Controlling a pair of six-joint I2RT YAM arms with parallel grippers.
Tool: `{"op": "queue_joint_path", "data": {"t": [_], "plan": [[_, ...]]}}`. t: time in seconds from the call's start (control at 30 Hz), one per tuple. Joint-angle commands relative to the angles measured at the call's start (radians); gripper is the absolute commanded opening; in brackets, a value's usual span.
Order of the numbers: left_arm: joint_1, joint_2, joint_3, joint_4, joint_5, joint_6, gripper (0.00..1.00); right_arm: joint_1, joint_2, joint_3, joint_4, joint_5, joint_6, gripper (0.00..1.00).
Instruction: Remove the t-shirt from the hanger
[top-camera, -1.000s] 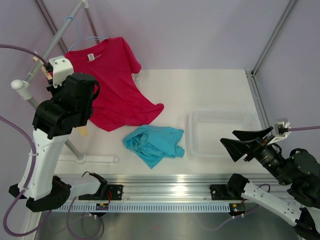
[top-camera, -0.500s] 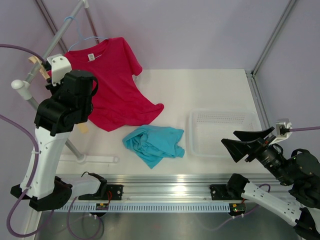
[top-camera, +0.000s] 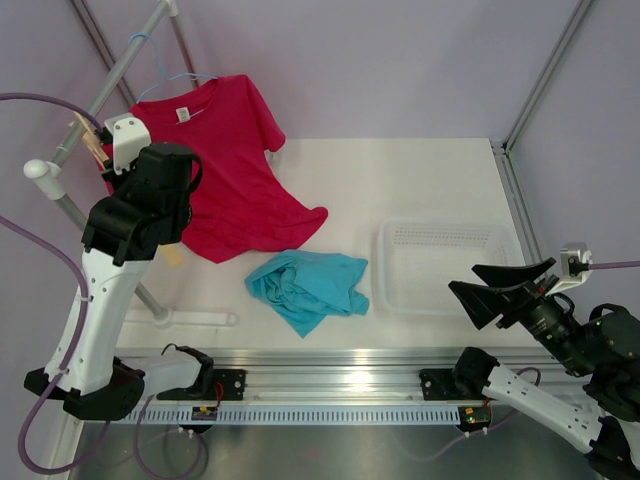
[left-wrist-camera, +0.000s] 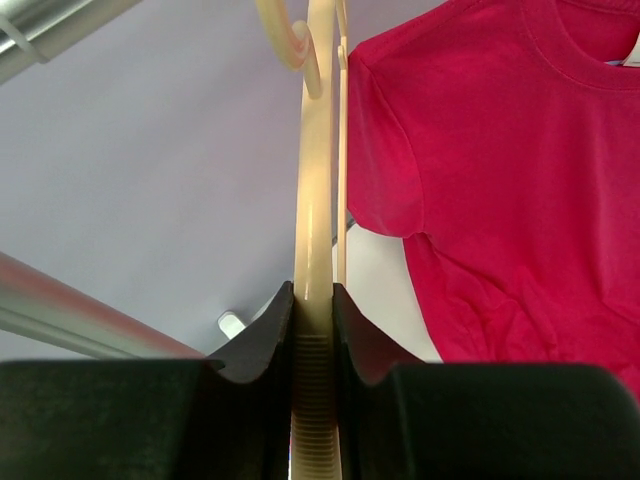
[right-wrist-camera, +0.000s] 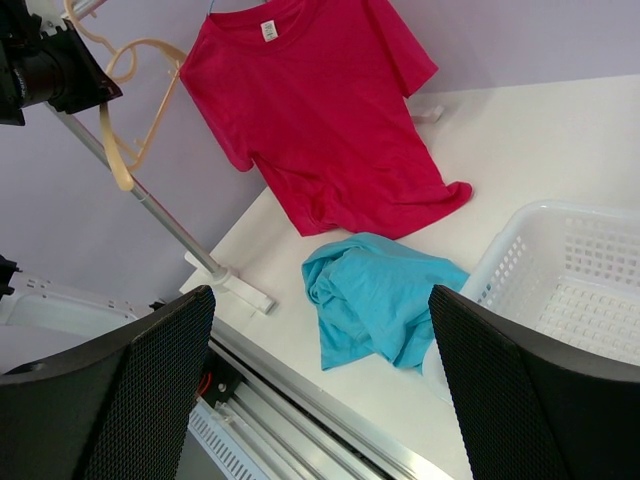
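Observation:
A red t-shirt (top-camera: 230, 170) hangs from a thin blue hanger (top-camera: 165, 72) on the rack rail, and its hem lies on the table. A teal t-shirt (top-camera: 305, 285) lies crumpled on the table in front of it. My left gripper (left-wrist-camera: 313, 320) is shut on a bare cream plastic hanger (left-wrist-camera: 316, 190), held up beside the rail to the left of the red t-shirt (left-wrist-camera: 500, 180). My right gripper (right-wrist-camera: 320, 330) hovers open and holds nothing near the table's front right, looking at the teal t-shirt (right-wrist-camera: 385, 295).
A white mesh basket (top-camera: 440, 228) stands at the right of the table. The rack's metal rail (top-camera: 110, 75) slants up at the left, and its white foot (top-camera: 180, 318) rests near the front edge. Frame posts stand at the back corners.
The left arm has shifted slightly right and down with the cream hanger. The right arm has drifted a little right. Both t-shirts lie as before.

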Motion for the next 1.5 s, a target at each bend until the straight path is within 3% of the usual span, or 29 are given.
{"op": "queue_joint_path", "data": {"t": [0.0, 0.03, 0.07, 0.17, 0.4, 0.57, 0.73, 0.87, 1.0, 1.23, 1.33, 1.47], "plan": [[0.006, -0.02, 0.026, 0.044, 0.015, -0.009, 0.17, 0.0, -0.024, 0.007, -0.008, 0.014, -0.002, 0.95], [0.005, -0.024, 0.029, 0.044, 0.021, -0.008, 0.35, 0.0, -0.025, 0.007, -0.008, 0.014, -0.003, 0.95], [0.006, -0.029, 0.036, 0.046, 0.039, -0.005, 0.67, 0.0, -0.027, 0.005, -0.01, 0.012, -0.002, 0.95], [0.006, -0.052, 0.05, 0.052, 0.084, 0.0, 0.79, 0.0, -0.028, -0.001, -0.011, 0.015, -0.003, 0.95], [0.005, -0.226, 0.033, 0.174, 0.545, 0.147, 0.98, 0.0, 0.01, 0.008, -0.03, 0.046, -0.035, 0.95], [0.005, -0.274, 0.096, 0.193, 0.914, 0.161, 0.99, 0.0, 0.047, 0.013, -0.007, 0.028, -0.048, 0.96], [0.005, -0.271, 0.087, 0.179, 1.081, 0.133, 0.99, 0.0, 0.073, -0.022, 0.016, 0.02, -0.055, 0.96], [0.005, -0.254, 0.023, 0.219, 1.344, 0.149, 0.99, -0.001, 0.111, -0.041, 0.03, -0.009, -0.083, 0.96], [0.005, -0.273, -0.135, 0.337, 1.476, 0.143, 0.99, 0.0, 0.182, -0.05, 0.067, -0.072, -0.101, 0.95], [0.005, -0.392, -0.301, 0.601, 1.737, 0.075, 0.99, 0.0, 0.572, -0.042, 0.228, -0.218, -0.137, 0.95], [0.005, -0.441, -0.301, 0.641, 1.802, 0.048, 0.99, 0.0, 0.717, -0.026, 0.311, -0.221, -0.147, 0.95], [0.005, -0.509, -0.306, 0.714, 1.915, -0.047, 0.99, 0.0, 0.996, -0.013, 0.479, -0.372, -0.158, 0.96]]}}
